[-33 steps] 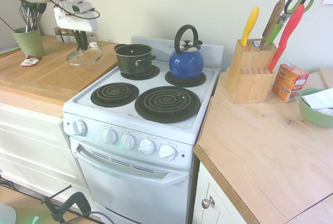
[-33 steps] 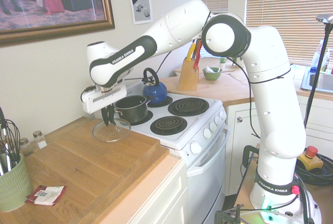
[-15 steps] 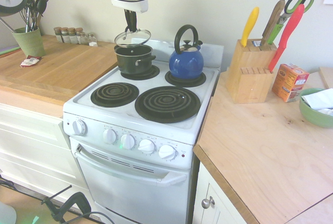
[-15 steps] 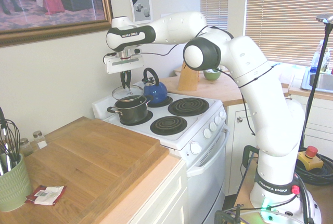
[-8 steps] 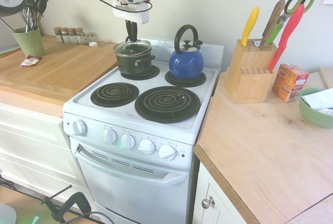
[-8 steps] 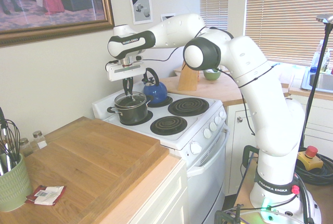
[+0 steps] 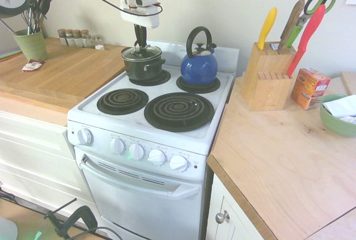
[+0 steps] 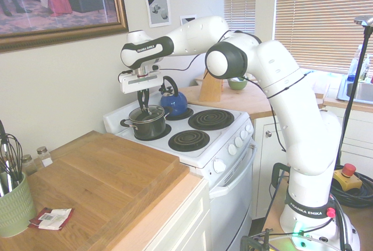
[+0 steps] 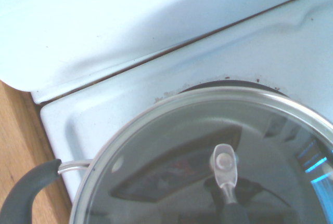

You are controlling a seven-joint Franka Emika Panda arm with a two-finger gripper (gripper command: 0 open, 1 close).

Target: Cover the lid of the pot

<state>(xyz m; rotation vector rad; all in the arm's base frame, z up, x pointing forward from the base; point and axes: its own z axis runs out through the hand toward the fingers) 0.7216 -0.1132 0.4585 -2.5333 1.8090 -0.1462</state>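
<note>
In the second exterior view, the white arm point(image 8: 309, 111) rises from 5 o'clock and bends across toward 9 o'clock; the gripper point(image 8: 144, 109) points to 6 o'clock, its 2 dark fingers closed.

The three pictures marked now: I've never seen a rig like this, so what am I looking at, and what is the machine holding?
The machine is a white robot arm ending in a gripper. Two pictures come from cameras standing outside it, on opposite sides; the third comes from a camera on its wrist, looking down closely.

On the stove, a dark pot sits on one burner and a blue kettle on another. The clear glass lid rests over the pot. The gripper's fingers are closed at the lid's knob, so it appears to be holding the lid there.

To one side is a wooden counter with a green utensil holder; across the stove stands a knife block.
</note>
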